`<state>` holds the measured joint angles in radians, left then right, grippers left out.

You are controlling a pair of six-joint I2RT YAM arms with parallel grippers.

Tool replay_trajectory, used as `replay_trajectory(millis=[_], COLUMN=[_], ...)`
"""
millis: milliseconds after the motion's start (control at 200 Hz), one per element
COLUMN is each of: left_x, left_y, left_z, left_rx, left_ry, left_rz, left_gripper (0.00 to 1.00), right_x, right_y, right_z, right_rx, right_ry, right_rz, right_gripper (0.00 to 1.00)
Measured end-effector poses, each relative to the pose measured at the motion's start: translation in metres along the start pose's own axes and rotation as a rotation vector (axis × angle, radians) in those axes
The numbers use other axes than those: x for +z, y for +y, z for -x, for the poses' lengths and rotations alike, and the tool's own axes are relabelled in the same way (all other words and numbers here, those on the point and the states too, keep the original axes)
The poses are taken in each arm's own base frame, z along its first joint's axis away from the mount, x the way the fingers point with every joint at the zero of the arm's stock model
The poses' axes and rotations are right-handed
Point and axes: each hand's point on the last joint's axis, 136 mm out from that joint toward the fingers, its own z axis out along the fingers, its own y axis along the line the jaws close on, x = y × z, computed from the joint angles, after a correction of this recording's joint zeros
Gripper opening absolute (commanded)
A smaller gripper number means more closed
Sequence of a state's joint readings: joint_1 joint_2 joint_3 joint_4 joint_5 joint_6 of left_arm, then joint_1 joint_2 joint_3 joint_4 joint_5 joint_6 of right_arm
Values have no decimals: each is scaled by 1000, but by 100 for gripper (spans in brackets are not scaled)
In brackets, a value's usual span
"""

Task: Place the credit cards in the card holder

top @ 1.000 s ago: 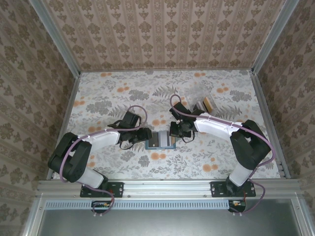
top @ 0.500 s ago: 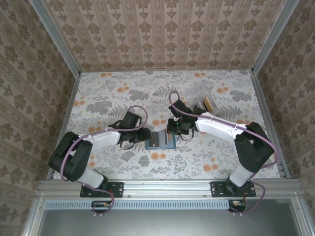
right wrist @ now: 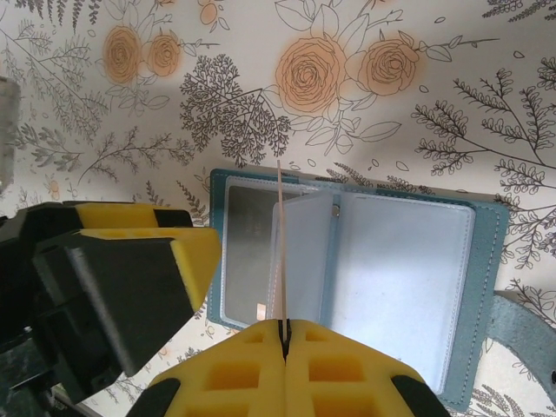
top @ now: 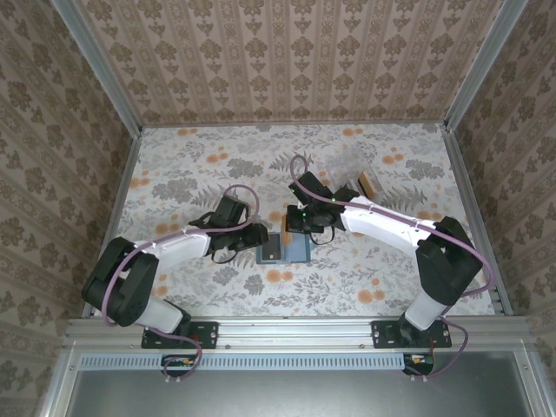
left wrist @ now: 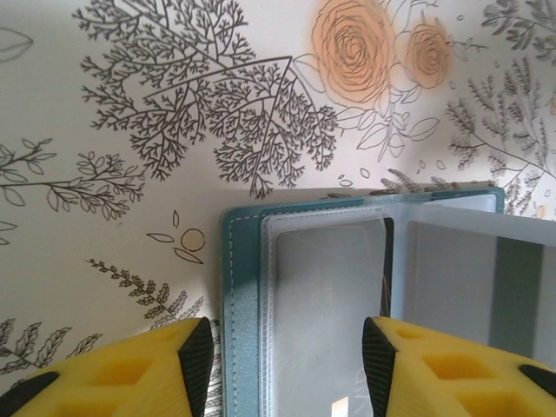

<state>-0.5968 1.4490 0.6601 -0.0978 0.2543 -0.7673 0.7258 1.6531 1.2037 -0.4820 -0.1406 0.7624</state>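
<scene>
Plainly, the right wrist view is showing the right gripper (right wrist: pixel 283 328) pinching its yellow foam jaws together on a thin pale plastic card (right wrist: pixel 280 234). The card is standing edge-on just beyond the jaws, over the open teal-blue folding wallet (right wrist: pixel 408 278). In the left wrist view, the left gripper (left wrist: pixel 287 360) is holding its jaws apart, with the wallet's left panel lying between them on the floral-printed table (left wrist: pixel 130 130).

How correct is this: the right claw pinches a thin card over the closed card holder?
Wrong in one point: the card holder lies open, as the right wrist view shows. The right claw does pinch a thin card over it.
</scene>
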Motion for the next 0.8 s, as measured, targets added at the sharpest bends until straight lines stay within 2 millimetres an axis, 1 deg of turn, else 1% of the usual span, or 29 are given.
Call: replay_trajectory(millis=[225, 385, 640, 715, 800], left_x=[-9, -12, -15, -15, -16], left_y=[0, 1, 4, 5, 6], left_z=[6, 8, 9, 9, 9], left_rx=[6, 7, 6, 5, 6], left_ry=[-43, -60, -70, -72, -77], left_rz=[10, 19, 35, 39, 46], left_gripper=[60, 60, 62, 63, 64], right_x=[4, 8, 8, 5, 1], right_y=[2, 1, -4, -9, -22], right_z=[0, -2, -6, -5, -2], right_rx=[1, 3, 7, 9, 12], right_ry=[11, 27, 42, 37, 18], right_rz=[4, 0, -21, -57, -132], right_gripper=[1, 1, 0, 0, 0])
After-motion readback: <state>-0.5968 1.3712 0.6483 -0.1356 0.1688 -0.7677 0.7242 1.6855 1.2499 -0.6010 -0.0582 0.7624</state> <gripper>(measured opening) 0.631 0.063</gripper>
